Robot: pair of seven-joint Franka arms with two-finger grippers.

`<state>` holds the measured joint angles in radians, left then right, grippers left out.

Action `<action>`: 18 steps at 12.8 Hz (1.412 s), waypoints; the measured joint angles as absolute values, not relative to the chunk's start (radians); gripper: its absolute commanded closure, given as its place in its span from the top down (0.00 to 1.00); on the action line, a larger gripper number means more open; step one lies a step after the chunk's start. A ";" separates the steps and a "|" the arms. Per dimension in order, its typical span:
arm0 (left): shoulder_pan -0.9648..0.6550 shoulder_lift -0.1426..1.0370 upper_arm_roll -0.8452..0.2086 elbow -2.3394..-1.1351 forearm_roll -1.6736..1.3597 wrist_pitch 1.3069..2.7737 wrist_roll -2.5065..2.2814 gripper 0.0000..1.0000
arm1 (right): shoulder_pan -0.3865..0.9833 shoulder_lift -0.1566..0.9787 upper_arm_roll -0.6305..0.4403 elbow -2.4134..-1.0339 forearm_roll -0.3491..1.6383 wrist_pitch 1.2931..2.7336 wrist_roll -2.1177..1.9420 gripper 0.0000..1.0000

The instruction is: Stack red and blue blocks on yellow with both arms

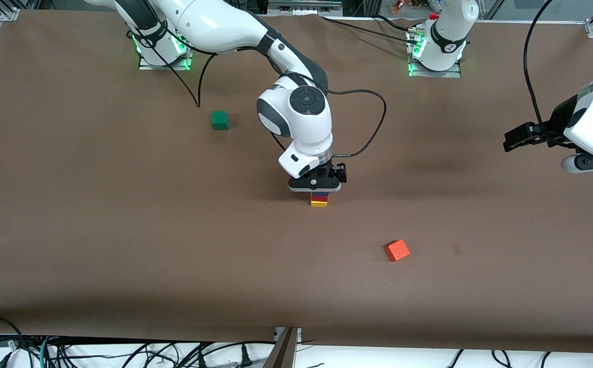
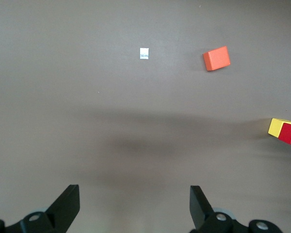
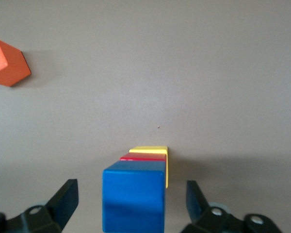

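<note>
Three-cube stack sits mid-surface: yellow cube [image 1: 318, 204] at the bottom, red cube [image 1: 319, 199] on it, blue cube [image 1: 319, 194] on top. Right claw [image 1: 318, 190] is directly over the stack, fingers [image 3: 64, 197] apart, one on each side of the blue cube and not touching it (clear gaps show in the right wrist view). Left claw [image 1: 512, 140] hangs over the left arm's end of the surface [image 1: 97, 214], waiting, fingers [image 2: 68, 204] spread wide with nothing between them. Orange cube [image 1: 397, 250] lies loose at about 4 o'clock from the stack, nearer the front camera. Green cube [image 1: 219, 120] lies at about 10 o'clock from the stack, well apart.
</note>
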<state>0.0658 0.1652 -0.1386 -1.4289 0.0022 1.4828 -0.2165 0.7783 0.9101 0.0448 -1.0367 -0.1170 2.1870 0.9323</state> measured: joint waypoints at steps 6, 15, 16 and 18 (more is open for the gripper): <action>0.066 0.175 -0.139 -1.428 0.002 1.484 -0.217 1.00 | 0.580 0.743 0.032 -0.996 0.042 1.934 0.854 1.00; 0.065 0.178 -0.144 -1.426 0.002 1.486 -0.216 1.00 | 0.343 0.299 -0.063 -1.376 0.224 1.645 0.376 1.00; 0.065 0.178 -0.144 -1.426 0.002 1.486 -0.216 1.00 | 0.342 0.235 -0.094 -1.442 0.222 1.636 0.309 1.00; 0.065 0.179 -0.144 -1.425 0.002 1.486 -0.216 1.00 | 0.341 0.130 -0.136 -1.532 0.170 1.597 0.216 1.00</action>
<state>0.0647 0.1785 -0.1442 -1.4254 0.0022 1.4861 -0.2165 0.3409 0.1297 -0.1362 -1.5316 0.1705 1.5971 0.2160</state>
